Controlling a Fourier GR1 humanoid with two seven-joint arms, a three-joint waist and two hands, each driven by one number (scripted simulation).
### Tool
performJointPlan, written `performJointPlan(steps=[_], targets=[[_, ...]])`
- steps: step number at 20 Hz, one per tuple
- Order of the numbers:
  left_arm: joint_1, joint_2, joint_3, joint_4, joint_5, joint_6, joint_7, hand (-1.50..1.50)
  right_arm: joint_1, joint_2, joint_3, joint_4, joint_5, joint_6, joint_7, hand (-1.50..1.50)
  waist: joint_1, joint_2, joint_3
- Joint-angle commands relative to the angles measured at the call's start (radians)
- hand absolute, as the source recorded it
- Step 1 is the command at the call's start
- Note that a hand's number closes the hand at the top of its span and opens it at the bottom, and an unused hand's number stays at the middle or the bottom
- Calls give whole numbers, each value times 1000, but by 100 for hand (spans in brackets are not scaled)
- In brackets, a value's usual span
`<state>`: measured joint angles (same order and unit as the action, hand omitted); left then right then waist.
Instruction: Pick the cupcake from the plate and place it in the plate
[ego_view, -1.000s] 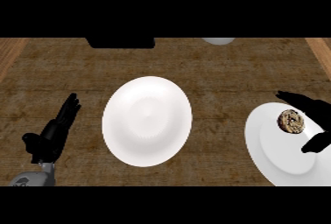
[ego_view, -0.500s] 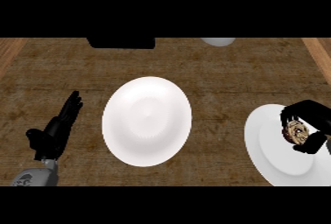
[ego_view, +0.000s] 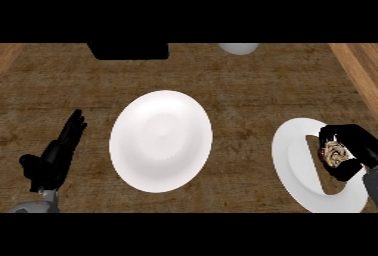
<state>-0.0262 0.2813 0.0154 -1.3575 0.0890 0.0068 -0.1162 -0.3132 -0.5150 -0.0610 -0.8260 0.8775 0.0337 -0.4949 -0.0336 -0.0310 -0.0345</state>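
Right robot hand (ego_view: 353, 150) curled round the small brown cupcake with pale topping (ego_view: 336, 152), fingers above and thumb below, pinching it where it sits on the round white plate at the right (ego_view: 295, 155). Cupcake partly hidden by the fingers; impossible to tell whether lifted clear of that plate or resting on it. To do this step well: keep the pinch closed and level, raise straight up before any sideways travel, so as not to drag the right plate along the dark wood-grain counter (ego_view: 244, 85). Then carry leftward to the larger round white plate in the middle (ego_view: 161, 141), well apart to the left of the right plate, and lower onto its centre before loosening the fingers. Left robot hand (ego_view: 55, 157) resting far left of the middle plate, fingers straight and up, holding nothing. Main risk, by judgement: tipping the cupcake in the carry.
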Motion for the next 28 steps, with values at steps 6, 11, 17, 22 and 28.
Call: performJointPlan(steps=[6, 11, 17, 22, 28], targets=[[23, 1, 20, -1, 13, -7, -15, 0, 230, 159, 7, -509, -53, -35, 268, 150, -33, 8, 28], [24, 4, 17, -20, 3, -7, -3, 0, 389, 197, 65, -935, -45, 16, 418, 150, -17, 14, 30], [2, 3, 12, -22, 13, -41, -7, 0, 429, 243, 88, -1319, -30, 47, 576, 150, 12, 23, 33], [-11, -27, 7, 4, -32, -9, -29, 0, 417, 303, 183, -1488, 21, 144, 727, 150, 32, 30, 34], [-6, -2, 26, -38, -9, -59, 25, 0, 212, 415, 379, -1454, 175, 238, 940, 150, 46, 30, 33]])
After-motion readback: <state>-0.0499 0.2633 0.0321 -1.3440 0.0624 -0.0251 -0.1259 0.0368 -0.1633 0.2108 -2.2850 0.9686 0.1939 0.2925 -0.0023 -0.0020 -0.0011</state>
